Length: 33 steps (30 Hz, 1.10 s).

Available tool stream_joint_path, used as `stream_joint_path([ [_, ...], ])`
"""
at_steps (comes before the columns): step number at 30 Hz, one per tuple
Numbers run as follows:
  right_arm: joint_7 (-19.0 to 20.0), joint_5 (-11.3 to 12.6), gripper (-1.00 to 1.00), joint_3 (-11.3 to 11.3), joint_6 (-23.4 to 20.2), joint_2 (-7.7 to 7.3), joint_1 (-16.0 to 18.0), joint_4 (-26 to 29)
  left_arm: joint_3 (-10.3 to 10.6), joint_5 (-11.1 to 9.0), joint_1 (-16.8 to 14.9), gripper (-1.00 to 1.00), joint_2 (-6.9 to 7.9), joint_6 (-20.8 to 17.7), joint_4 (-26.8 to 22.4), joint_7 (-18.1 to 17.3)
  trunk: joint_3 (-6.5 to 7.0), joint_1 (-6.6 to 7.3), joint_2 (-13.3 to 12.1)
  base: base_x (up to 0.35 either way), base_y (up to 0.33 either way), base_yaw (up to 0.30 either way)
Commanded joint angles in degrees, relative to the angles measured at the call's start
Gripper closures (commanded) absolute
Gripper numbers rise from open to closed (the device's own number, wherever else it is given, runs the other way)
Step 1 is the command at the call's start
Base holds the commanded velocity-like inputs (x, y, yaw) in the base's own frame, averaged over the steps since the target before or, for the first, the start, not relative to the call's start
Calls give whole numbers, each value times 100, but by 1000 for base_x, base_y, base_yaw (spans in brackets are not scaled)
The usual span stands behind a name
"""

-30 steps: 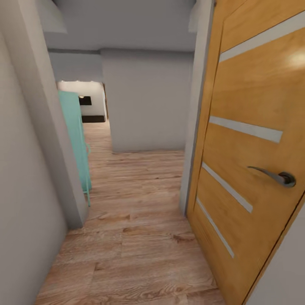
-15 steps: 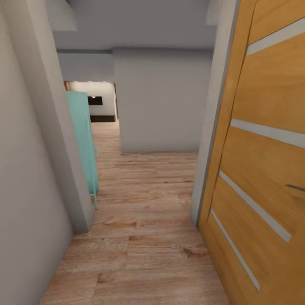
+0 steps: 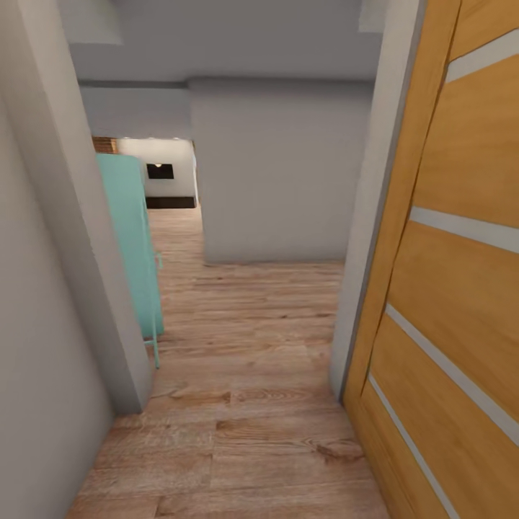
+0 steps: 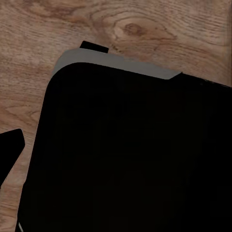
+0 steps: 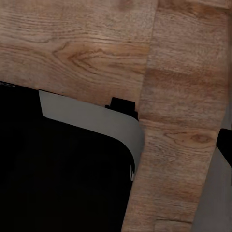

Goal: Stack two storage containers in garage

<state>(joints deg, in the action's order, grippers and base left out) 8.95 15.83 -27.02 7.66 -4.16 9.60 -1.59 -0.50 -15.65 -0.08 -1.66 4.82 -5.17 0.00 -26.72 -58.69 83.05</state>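
We see a narrow corridor with a light wood plank floor [image 3: 245, 404]. On the right stands an open wooden door [image 3: 454, 288] with pale horizontal strips, hinged to a grey frame [image 3: 367, 238]. On the left, a grey wall [image 3: 43, 288] ends at a corner, with a turquoise ironing board just beyond it. Ahead, a grey partition wall [image 3: 281, 173] faces us; beside it an opening shows a far bright room [image 3: 162, 173].

We rolled forward toward doorway, so whole head view shifted. Wooden door [image 3: 447, 288] on right looms bigger, its handle slid out of frame. Teal ironing board sits nearer. Brick patch [image 3: 104, 144] now peeks above it. Grey wall [image 3: 277, 173] ahead closer too.
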Motion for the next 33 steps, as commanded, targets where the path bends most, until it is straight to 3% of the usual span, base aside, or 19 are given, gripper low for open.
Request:
stream_joint_path([
  [1, 33, 61, -100, -41, 32, 1, 7, -17, -3, -26, -1, -100, 1, 13, -2, 0, -5, -3, 2, 319, 0, 0],
  [33, 37, 61, -100, -40, 25, -6, 7, -17, -3, -26, -1, -100, 25, -7, 7, 0, -5, -3, 2, 329, 0, 0],
])
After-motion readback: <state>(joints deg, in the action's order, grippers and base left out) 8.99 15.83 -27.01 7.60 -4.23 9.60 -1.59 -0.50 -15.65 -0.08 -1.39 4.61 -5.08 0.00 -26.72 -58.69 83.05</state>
